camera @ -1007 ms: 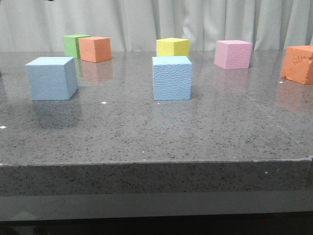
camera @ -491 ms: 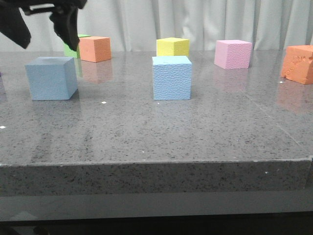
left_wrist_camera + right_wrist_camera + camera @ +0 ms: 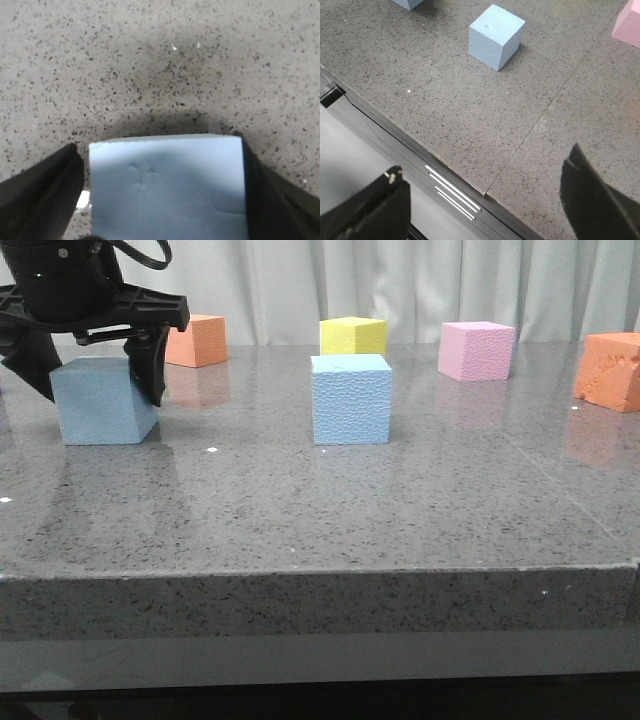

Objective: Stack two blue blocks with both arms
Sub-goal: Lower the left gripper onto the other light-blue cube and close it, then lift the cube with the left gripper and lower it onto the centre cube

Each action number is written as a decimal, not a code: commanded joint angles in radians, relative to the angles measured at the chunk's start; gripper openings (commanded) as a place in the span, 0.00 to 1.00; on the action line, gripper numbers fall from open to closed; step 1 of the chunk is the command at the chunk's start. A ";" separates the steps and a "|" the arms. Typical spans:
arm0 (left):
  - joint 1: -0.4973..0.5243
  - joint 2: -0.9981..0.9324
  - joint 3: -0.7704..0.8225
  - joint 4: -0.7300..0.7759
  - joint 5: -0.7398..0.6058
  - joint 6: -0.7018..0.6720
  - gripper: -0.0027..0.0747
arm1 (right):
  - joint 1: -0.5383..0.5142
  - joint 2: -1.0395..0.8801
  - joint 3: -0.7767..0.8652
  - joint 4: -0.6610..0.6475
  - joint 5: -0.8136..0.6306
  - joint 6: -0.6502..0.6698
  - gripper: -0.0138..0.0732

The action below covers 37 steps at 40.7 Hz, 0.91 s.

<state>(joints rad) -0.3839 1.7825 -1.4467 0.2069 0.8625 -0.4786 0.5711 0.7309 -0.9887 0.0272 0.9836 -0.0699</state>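
Over on the table's left side, the left gripper (image 3: 92,380) straddles one blue block (image 3: 103,405), fingers spread and not yet squeezing, lined up to grab it. Second blue block (image 3: 351,400) waits mid-table; right gripper (image 3: 485,200) hangs wide apart, holding nothing.

Two equal light-blue foam cubes with a pebbled surface sit upright on the speckled grey table, well apart from each other. The left blue block (image 3: 103,402) rests near the table's left side, squarely between the two dark fingers of the left gripper (image 3: 92,365), its top face showing faint dents. The middle blue block (image 3: 351,399) stands alone near the table's centre, one face turned toward the front.
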 commanded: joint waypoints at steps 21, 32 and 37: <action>-0.065 -0.049 -0.157 -0.041 -0.022 0.167 0.55 | -0.004 -0.005 -0.025 -0.003 -0.052 -0.006 0.87; -0.182 -0.049 -0.393 -0.126 0.008 0.659 0.55 | -0.004 -0.005 -0.025 -0.003 -0.052 -0.006 0.87; -0.211 -0.047 -0.457 -0.300 0.025 1.007 0.55 | -0.004 -0.005 -0.025 -0.003 -0.052 -0.006 0.87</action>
<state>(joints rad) -0.5732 1.7849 -1.8351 0.0203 0.9150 0.2979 0.5711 0.7309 -0.9887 0.0272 0.9875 -0.0699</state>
